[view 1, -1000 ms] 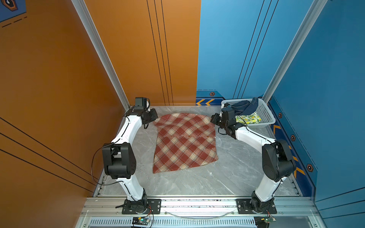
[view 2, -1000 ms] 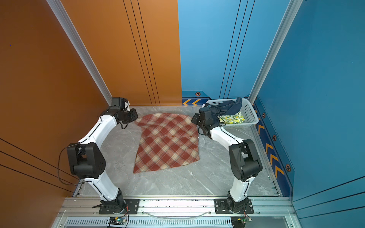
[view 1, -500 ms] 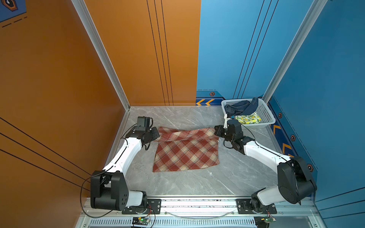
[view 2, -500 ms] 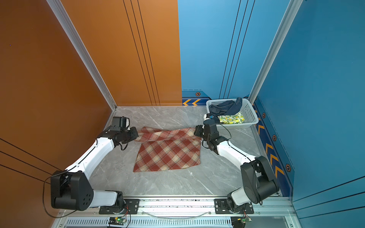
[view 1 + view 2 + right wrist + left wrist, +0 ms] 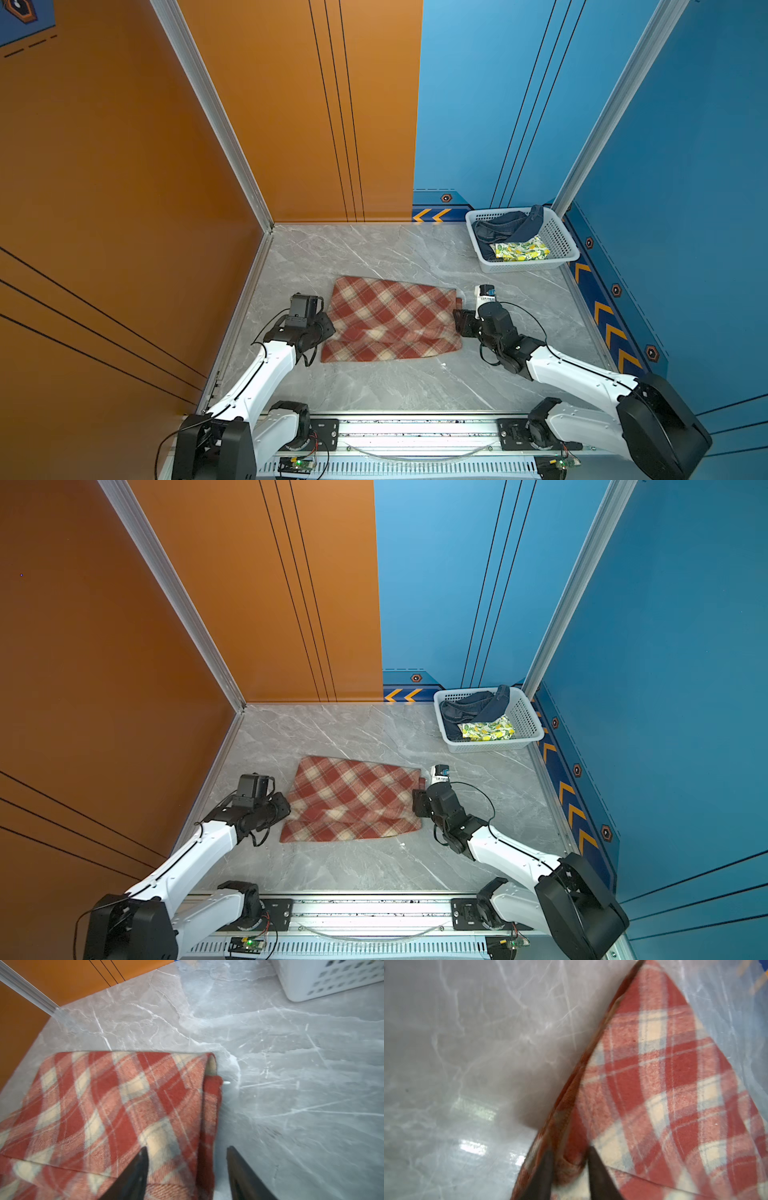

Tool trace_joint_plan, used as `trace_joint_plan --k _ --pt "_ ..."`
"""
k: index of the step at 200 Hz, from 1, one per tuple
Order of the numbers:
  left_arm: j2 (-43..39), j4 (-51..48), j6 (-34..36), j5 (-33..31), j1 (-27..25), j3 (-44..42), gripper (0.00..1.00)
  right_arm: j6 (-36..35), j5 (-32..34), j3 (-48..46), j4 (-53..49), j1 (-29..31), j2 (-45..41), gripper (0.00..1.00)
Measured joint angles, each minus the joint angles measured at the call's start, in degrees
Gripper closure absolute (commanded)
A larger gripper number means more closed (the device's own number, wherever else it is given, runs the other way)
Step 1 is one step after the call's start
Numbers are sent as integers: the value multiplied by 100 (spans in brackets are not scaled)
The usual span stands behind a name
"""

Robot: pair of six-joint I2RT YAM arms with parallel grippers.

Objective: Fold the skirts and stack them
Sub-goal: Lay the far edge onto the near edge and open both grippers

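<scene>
Left gripper (image 5: 570, 1150), right gripper (image 5: 186, 1148): released, jaws parted, at ends of folded plaid skirt (image 5: 390, 320), mid-desk; denim skirt (image 5: 498, 228), lemon skirt (image 5: 521, 250) in basket (image 5: 559, 237), far-right corner.

Plaid skirt (image 5: 390, 320) folded over, flat, centre; denim skirt (image 5: 498, 228), lemon-print skirt (image 5: 521, 249) bunched together inside basket (image 5: 528, 264).

plaid skirt (image 5: 390, 320): woven cloth, soft, fuzzy nap, matt
denim skirt (image 5: 496, 227): dk denim, coarse-looking, matt
lemon skirt (image 5: 521, 249): thin printed cloth, smooth-looking
basket (image 5: 559, 237): white plastic, perforated, slight sheen
tabletop (image 5: 374, 253): grey marble-look, smooth, semi-gloss w/ light reflections
arm shells (image 5: 266, 374): white plastic, glossy
base rail (image 5: 415, 428): bare metal, alu look
walls (image 5: 124, 166): flat panels, matt
</scene>
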Motion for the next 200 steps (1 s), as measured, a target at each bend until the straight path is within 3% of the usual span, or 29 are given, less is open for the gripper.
trace_joint_plan --k 36,66,99,111,139,171,200 --pt "35 50 -142 -120 -79 -184 30 313 179 85 -455 22 -4 36" --pt "280 175 -140 -199 -83 -181 35 625 98 428 -782 22 264 37" --pt "538 299 -116 -240 -151 -181 49 894 -170 671 -857 22 678 38" --pt "608 358 -94 -247 -181 -181 64 957 -291 732 -857 20 876 40" --pt "726 492 -50 -278 -227 -181 100 1119 -544 876 -833 22 1366 66" --pt "734 492 -48 -302 -251 -111 100 1102 -684 962 -837 22 1497 95" --pt "599 387 -31 -321 -260 122 100 955 -697 1268 -881 33 1405 100"
